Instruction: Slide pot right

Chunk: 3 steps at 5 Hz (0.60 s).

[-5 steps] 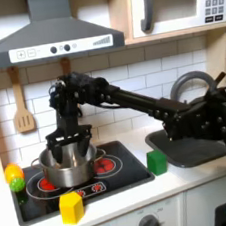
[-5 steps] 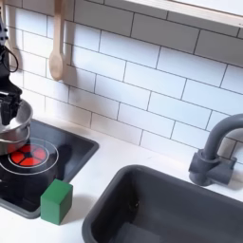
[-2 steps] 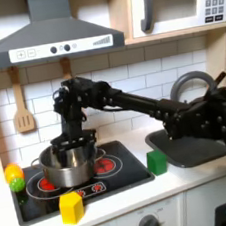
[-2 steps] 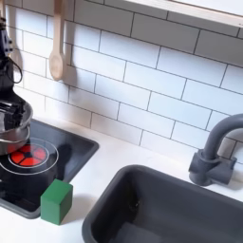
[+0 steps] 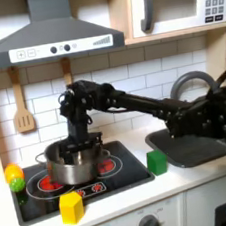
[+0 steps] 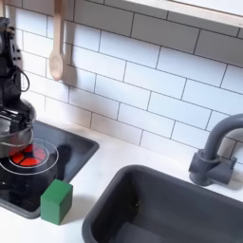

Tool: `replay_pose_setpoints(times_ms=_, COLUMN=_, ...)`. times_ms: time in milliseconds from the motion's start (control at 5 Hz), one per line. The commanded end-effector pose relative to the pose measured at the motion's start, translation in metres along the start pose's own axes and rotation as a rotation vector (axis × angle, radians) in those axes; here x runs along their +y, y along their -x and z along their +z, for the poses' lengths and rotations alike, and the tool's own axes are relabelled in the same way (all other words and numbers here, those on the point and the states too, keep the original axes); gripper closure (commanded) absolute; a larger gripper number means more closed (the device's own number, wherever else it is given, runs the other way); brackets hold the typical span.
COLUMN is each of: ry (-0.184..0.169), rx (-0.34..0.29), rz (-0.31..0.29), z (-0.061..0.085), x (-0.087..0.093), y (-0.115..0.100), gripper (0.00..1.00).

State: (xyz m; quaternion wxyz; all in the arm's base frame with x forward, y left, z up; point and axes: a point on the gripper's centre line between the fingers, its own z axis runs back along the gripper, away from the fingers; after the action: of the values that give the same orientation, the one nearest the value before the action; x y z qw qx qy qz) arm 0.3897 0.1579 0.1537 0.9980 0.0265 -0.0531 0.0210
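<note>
The pot (image 5: 70, 163) has shifted to the first exterior view's right since a sec ago: back then it sat a bit further left w/ the gripper (image 5: 81, 141) down on its rim, now it sits nearer the middle of the black stovetop (image 5: 128, 175), between the two red rings, so the slide looks under way, but only just begun. In the second exterior view the pot (image 6: 13, 132) shows at the frame's left edge, partly cut off, w/ the red burner ring (image 6: 25, 158) in front of it. Gripper's at the pot's far rim near the middle in the first exterior view, fingers are wide open around or against the rim, so it's not pinching the metal, just pushing it. Arm has swung right along w/ the pot. Yellow block (image 5: 71, 206), green block (image 5: 157, 162) and the yellow-green thing (image 5: 14, 177) at the stove's left edge haven't budged. Sink (image 6: 171, 204) well apart to the right.
</note>
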Motion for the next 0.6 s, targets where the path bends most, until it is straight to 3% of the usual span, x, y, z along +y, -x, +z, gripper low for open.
replay_pose_setpoints(times_ms=0, ry=0.014, rx=0.008, rz=-0.032, z=-0.002, x=-0.023, y=-0.003, gripper=0.00)
replay_pose_setpoints(times_ms=400, ry=0.016, rx=-0.006, rz=-0.048, z=0.007, x=-0.036, y=-0.007, gripper=0.00)
